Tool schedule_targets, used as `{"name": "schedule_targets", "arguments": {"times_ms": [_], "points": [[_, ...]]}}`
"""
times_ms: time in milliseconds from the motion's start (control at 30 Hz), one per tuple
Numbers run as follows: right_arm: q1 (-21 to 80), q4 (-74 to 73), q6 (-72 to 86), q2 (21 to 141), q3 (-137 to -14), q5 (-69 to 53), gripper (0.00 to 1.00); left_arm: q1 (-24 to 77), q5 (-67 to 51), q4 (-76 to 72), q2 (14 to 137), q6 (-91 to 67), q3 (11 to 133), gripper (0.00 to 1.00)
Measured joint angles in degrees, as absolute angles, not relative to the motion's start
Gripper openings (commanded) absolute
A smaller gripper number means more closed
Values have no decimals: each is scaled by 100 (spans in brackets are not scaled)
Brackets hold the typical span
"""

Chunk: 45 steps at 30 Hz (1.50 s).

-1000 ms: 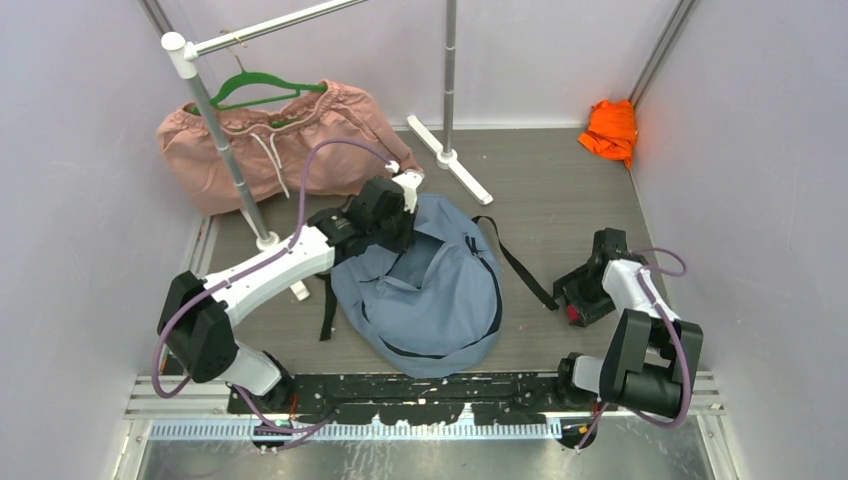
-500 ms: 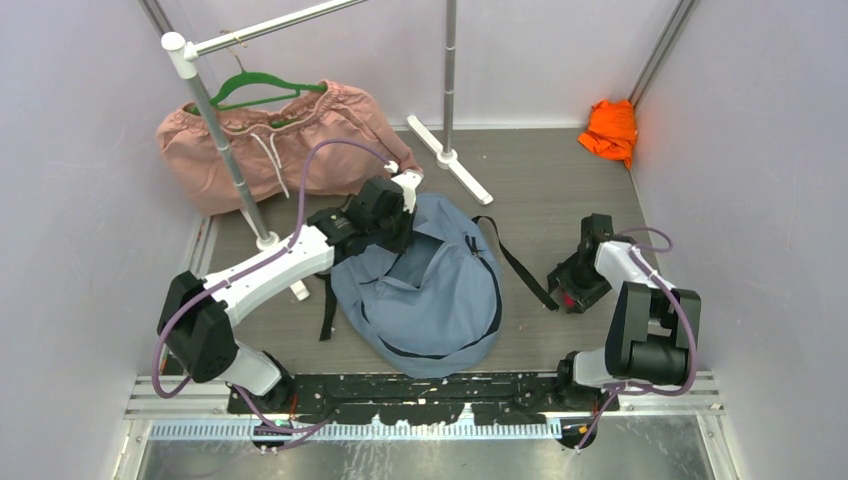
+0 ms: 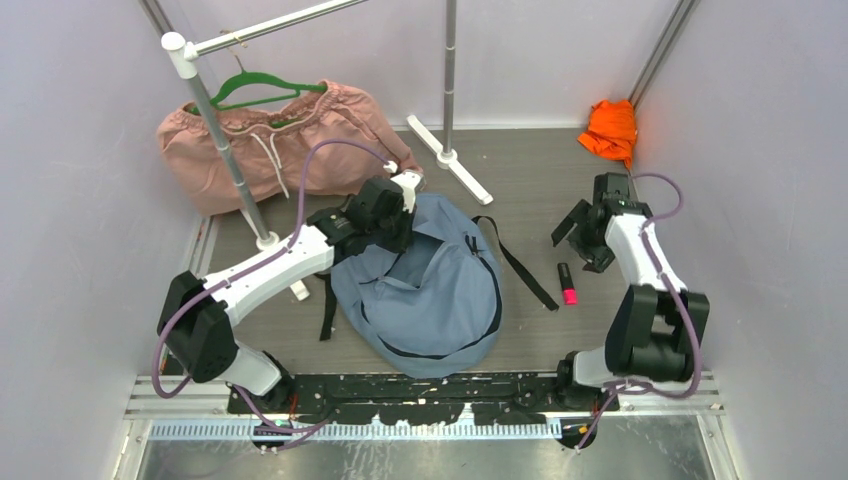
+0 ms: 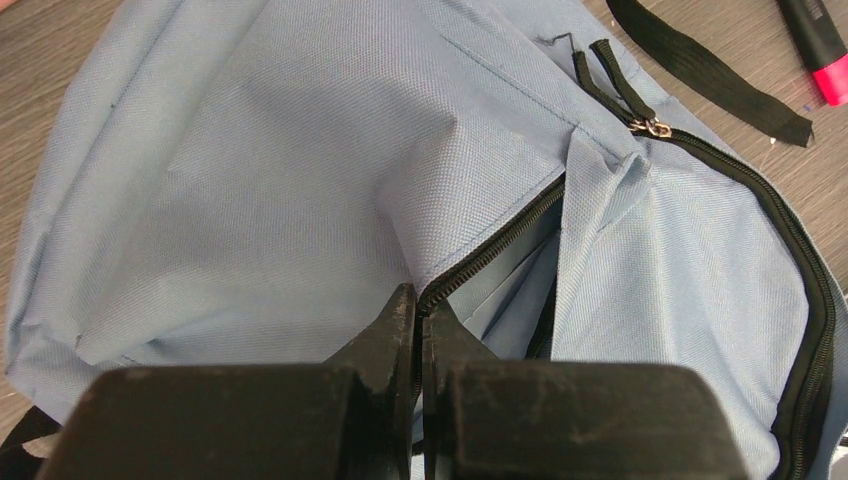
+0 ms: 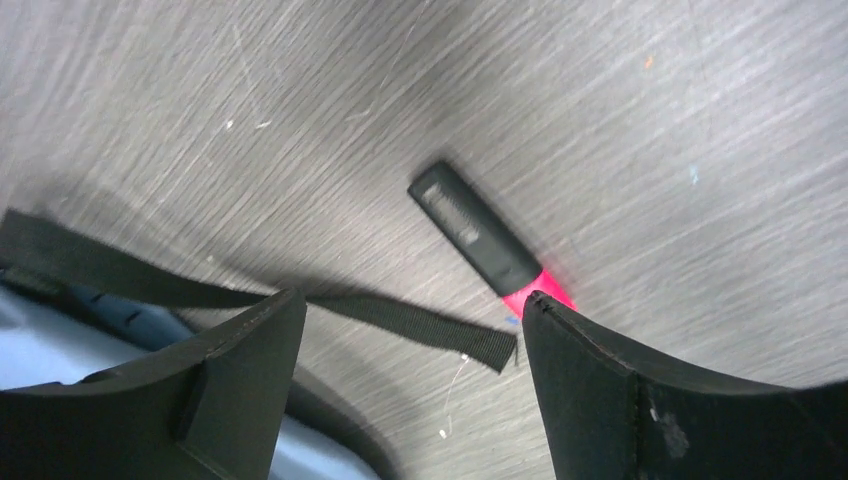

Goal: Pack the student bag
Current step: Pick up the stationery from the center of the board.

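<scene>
Tabletop (image 3: pixel 530 190) bears student bag (image 3: pixel 430 290), opening pinched by left end effector (image 4: pixel 420 310).

No legible txt, brand, nr or sign anywhere in the 3 views. Pink-and-black marker (image 3: pixel 566 283), lying just right of the student bag (image 3: pixel 430 290), has a pale ribbed patch on its black barrel, but no letters can be made out on it. The bag's fabric & metal zipper pull (image 4: pixel 655 127) carry no readable label either.
</scene>
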<state>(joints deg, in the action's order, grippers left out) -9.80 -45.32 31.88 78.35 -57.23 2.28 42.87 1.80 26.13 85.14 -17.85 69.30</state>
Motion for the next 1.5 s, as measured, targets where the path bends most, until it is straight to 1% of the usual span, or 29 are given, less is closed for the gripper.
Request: {"name": "schedule_targets", "arguments": {"times_ms": [133,267,333,400,467,533,567,633,867,900,1000,1033,1167,1300,1400,1433,1500], "points": [[-980,-4451,2912,8698,-5957,344,84,4278,185,2644,8512,-1806,6930,0],[-980,-4462,2790,9478,-5961,375,74,4274,191,2659,8466,-1809,6928,0],[-980,-4434,2825,9682,-5955,307,68,4274,196,2665,8423,-1809,6921,0],[-980,-4346,2897,9747,-5916,239,60,4274,209,2672,8409,-1813,6919,0],[-980,-4257,2974,9791,-5881,189,48,4274,211,2681,8409,-1852,6919,0],[-976,-4228,3039,9804,-5861,183,41,4274,211,2683,8409,-1890,6919,0],[-963,-4228,3065,9802,-5854,187,40,4274,211,2685,8409,-1907,6917,0],[-941,-4239,3127,9791,-5843,266,41,4272,211,2681,8409,-1914,6914,0],[-545,-4287,3203,9725,-5826,694,63,4272,156,2672,8409,-1938,6906,0],[-519,-4300,3201,9708,-5811,705,65,4272,141,2670,8409,-1940,6906,0],[-489,-4311,3199,9625,-5717,696,64,4272,134,2668,8409,-1944,6906,0],[-471,-4311,3201,9590,-5673,679,62,4272,132,2665,8409,-1944,6906,0],[-399,-4311,3212,9432,-5470,622,45,4272,128,2665,8409,-1944,6906,0],[-342,-4296,3245,9411,-5435,523,20,4272,121,2665,8409,-1946,6906,0],[-333,-4305,3258,9386,-5435,497,16,4268,80,2668,8409,-1946,6906,0],[-333,-4309,3269,9354,-5419,486,12,4265,75,2672,8409,-1949,6906,0],[-333,-4377,3271,9166,-5395,423,8,4263,69,2676,8409,-1951,6906,0]]}}
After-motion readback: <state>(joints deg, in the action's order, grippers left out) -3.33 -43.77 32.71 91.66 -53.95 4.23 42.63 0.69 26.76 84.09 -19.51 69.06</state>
